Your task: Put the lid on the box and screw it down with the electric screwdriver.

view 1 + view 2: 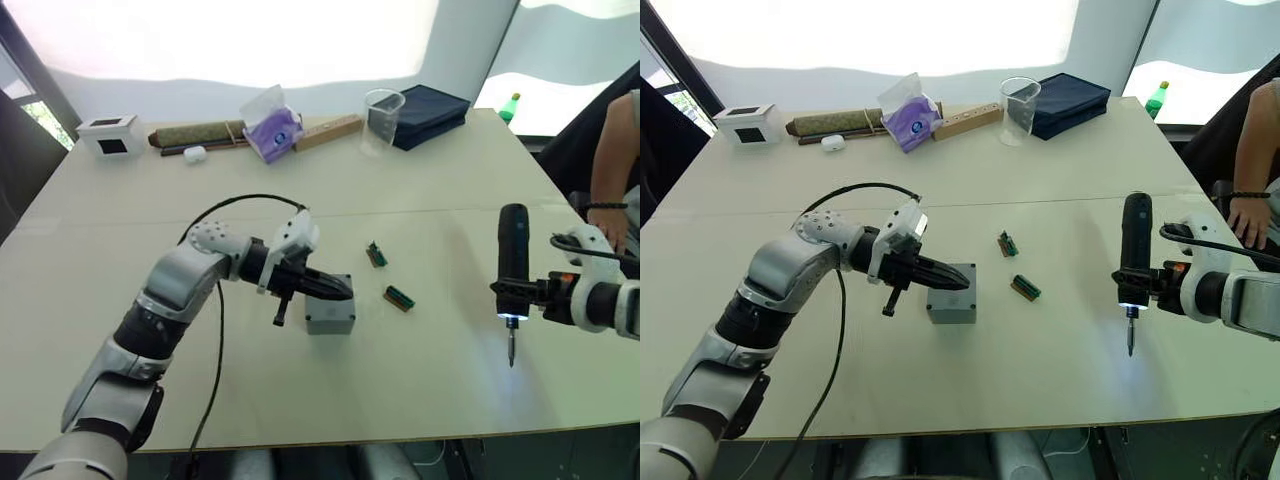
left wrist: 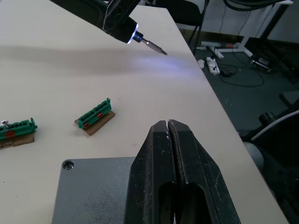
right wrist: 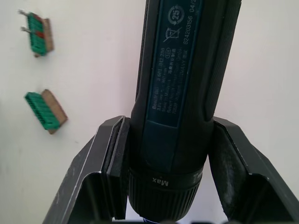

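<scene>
My L gripper (image 2: pixel 169 127), fingers pressed together, hovered over the lid (image 2: pixel 88 191) on the box (image 1: pixel 330 318). R gripper (image 3: pixel 166 163) clamped the electric screwdriver (image 1: pixel 513 262) upright at 3 o'clock.

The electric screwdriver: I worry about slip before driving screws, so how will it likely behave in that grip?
The electric screwdriver looks stiff: it hangs upright, bit down, without bending. The right gripper clamps it low near the collar, leaving most of the body above, so it may tilt when pressed. Its matte casing probably resists sliding, and being round, it would likely roll if laid on the table.
</scene>
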{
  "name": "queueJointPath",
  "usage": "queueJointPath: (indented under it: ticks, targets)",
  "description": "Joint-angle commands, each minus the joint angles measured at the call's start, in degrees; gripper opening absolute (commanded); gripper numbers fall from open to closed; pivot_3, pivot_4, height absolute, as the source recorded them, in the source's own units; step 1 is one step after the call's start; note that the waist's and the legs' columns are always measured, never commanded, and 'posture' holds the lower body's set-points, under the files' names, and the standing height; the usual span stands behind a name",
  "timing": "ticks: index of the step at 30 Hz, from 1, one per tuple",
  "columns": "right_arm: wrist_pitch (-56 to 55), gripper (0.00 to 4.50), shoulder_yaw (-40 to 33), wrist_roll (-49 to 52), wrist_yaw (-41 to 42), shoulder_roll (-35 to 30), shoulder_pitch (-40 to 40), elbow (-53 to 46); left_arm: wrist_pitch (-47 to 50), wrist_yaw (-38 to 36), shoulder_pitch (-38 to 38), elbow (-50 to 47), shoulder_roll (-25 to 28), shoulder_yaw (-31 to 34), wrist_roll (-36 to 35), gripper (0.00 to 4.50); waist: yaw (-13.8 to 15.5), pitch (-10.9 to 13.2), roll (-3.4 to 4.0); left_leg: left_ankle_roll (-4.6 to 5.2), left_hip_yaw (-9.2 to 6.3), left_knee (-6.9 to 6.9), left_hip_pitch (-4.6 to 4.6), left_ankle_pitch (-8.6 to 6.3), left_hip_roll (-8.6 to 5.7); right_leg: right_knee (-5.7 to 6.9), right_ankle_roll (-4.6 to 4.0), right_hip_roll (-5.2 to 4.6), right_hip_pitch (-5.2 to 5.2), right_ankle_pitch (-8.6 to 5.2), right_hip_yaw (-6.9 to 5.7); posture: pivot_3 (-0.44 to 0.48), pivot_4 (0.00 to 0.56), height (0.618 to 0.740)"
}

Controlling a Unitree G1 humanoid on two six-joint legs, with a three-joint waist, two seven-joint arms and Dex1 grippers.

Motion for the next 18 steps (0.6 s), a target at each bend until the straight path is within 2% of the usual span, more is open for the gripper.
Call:
queueJointPath:
  ticks: [1, 8, 9, 10, 13, 14, 18]
  targets:
    - [0.37, 2.1, 1.94, -1.32, 0.57, -0.72, -0.5, 2.33, -1.06, 0.07, -0.53, -0.39, -0.07, -0.22, 0.29, 0.0, 0.0, 0.0, 0.0, 0.02, 0.0, 0.0, 0.0, -0.01, 0.0, 0.0, 0.0, 0.0, 0.0, 0.0, 0.0, 0.0, 0.15, 0.74]
    - [-1.23, 2.1, 8.23, -10.53, 7.68, -1.99, -2.5, 7.32, -2.34, 1.23, 0.23, 0.18, -0.4, -1.16, 2.12, 0.0, 0.47, 0.01, -0.01, -0.24, 0.01, 0.02, 0.0, 0.13, 0.0, -0.02, 0.01, 0.0, -0.02, 0.0, 0.0, 0.0, 0.15, 0.74]
    - [-1.4, 3.08, 9.05, -11.47, 9.23, -2.43, -2.32, 6.96, -2.3, 1.17, 0.49, -0.01, -0.19, -1.25, 2.24, 0.0, 0.52, 0.01, -0.01, -0.24, 0.01, 0.04, 0.0, 0.13, 0.0, -0.01, 0.01, 0.0, -0.01, 0.0, 0.0, 0.0, 0.15, 0.74]
    - [-1.29, 3.26, 9.64, -12.32, 10.52, -2.8, -2.23, 6.59, -2.1, 1.12, 0.79, -0.3, 0.04, -1.22, 2.2, 0.0, 0.55, 0.01, -0.01, -0.24, 0.02, 0.05, 0.0, 0.13, 0.0, -0.02, 0.01, 0.0, 0.0, 0.0, 0.0, 0.0, 0.15, 0.74]
    - [-1.28, 4.34, 10.56, -14.85, 13.3, -3.38, -2.17, 6.1, -1.91, 1.18, 1.11, -0.53, 0.43, -1.13, 2.0, 0.0, 0.66, 0.07, -0.12, -0.24, 0.0, 0.05, 0.0, 0.13, 0.0, -0.02, 0.01, 0.0, 0.02, 0.0, -0.02, 0.0, 0.15, 0.74]
    - [-1.38, 4.48, 10.76, -15.84, 13.84, -3.54, -2.18, 6.0, -2.03, 1.19, 1.06, -0.26, 0.57, -1.06, 2.02, 0.0, 0.69, 0.1, -0.18, -0.24, 0.0, 0.07, 0.0, 0.13, 0.0, -0.02, 0.01, -0.01, 0.03, 0.0, -0.02, 0.0, 0.15, 0.74]
    - [-3.07, 4.48, 10.0, -18.45, 16.73, -5.42, -3.09, 2.55, -2.76, 1.27, 0.08, 1.97, 1.2, -0.57, 2.61, 0.0, 0.86, 0.11, -0.2, -0.24, 0.0, 0.12, -0.01, 0.13, -0.01, -0.02, 0.01, -0.03, 0.07, 0.0, -0.02, 0.0, 0.15, 0.74]
